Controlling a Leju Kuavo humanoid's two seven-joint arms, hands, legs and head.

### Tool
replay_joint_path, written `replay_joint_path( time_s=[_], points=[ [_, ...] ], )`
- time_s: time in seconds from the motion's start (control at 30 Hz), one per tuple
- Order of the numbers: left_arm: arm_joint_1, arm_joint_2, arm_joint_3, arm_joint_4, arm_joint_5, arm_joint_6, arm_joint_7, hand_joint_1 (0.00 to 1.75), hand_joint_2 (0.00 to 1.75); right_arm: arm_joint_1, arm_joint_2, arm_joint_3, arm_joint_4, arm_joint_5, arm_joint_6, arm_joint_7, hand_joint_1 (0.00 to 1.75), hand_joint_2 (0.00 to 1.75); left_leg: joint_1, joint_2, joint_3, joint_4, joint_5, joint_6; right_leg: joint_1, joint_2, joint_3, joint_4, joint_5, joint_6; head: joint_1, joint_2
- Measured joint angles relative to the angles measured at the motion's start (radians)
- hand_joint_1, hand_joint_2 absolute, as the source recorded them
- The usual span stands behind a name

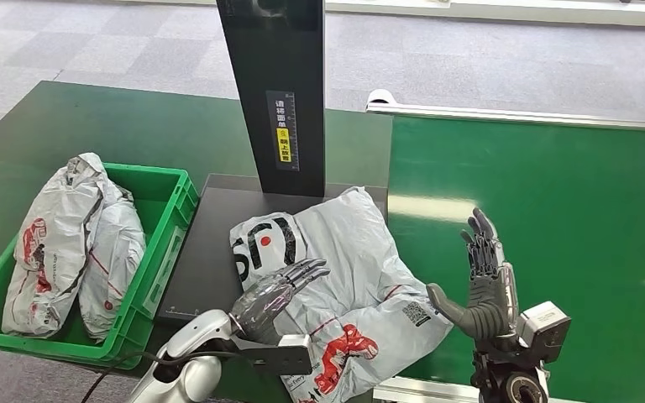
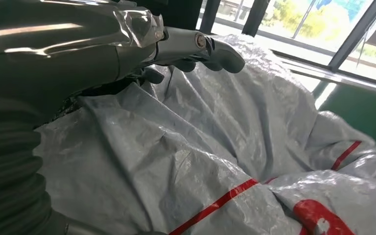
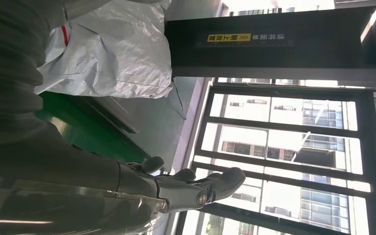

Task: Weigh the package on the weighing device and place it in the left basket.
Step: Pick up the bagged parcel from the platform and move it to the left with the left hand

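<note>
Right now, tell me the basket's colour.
The plastic basket is bright green, clearest in the head view.

left robot hand (image 2: 176,46) on package | grey crinkled package (image 2: 200,156), red markings | windows behind

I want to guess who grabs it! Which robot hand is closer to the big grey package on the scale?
Left. The left hand lies on top of the grey package; the right hand is raised open beside its right edge, not touching.
</note>
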Motion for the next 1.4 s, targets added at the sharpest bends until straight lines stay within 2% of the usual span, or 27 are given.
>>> replay_joint_path(
  time_s=[0.1, 0.33, 0.9, 1.03, 1.07, 1.4],
  points=[
    [-0.018, 0.005, -0.011, 0.06, -0.044, -0.02, 0.058, 0.0, 1.75, 0.0, 0.005, 0.0, 0.003, 0.012, 0.001, 0.011, 0.0, 1.75, 0.0, 0.0, 0.0, 0.0, 0.0, 0.0, 0.0, 0.0, 0.0, 0.0, 0.0, 0.0, 0.0, 0.0],
    [-0.059, 0.001, -0.023, 0.181, -0.08, -0.006, 0.079, 0.0, 1.75, 0.002, 0.018, 0.0, 0.01, 0.021, 0.0, 0.015, 0.0, 1.75, 0.0, 0.0, 0.003, 0.0, 0.0, 0.0, 0.0, -0.001, 0.005, 0.0, 0.0, 0.0, 0.0, 0.0],
    [-0.079, -0.005, -0.028, 0.217, -0.081, -0.009, 0.081, 0.03, 1.75, 0.002, 0.024, 0.0, 0.013, 0.022, 0.0, 0.016, 0.0, 1.75, 0.0, -0.003, 0.01, 0.0, 0.002, 0.0, 0.0, -0.002, 0.013, 0.0, 0.0, 0.0, 0.0, 0.0],
    [-0.079, -0.005, -0.028, 0.217, -0.072, -0.032, 0.066, 1.71, 1.75, 0.002, 0.024, 0.0, 0.014, 0.022, -0.001, 0.016, 0.0, 1.75, 0.0, -0.004, 0.01, 0.0, 0.001, 0.0, 0.0, -0.002, 0.014, 0.0, 0.0, 0.0, 0.0, 0.0],
    [-0.079, -0.005, -0.028, 0.217, -0.068, -0.036, 0.062, 1.75, 1.75, 0.002, 0.024, 0.0, 0.014, 0.022, -0.001, 0.017, 0.0, 1.75, 0.0, -0.004, 0.01, 0.0, 0.001, 0.0, 0.0, -0.003, 0.014, 0.0, 0.0, 0.0, 0.0, 0.0],
    [-0.077, -0.002, -0.028, 0.202, -0.038, -0.021, 0.01, 1.75, 1.75, 0.017, 0.023, -0.001, 0.014, 0.022, -0.01, 0.023, 0.0, 1.75, 0.0, -0.004, 0.01, 0.0, 0.001, 0.0, 0.0, -0.004, 0.013, 0.0, 0.0, 0.0, 0.0, 0.0]
  ],
)
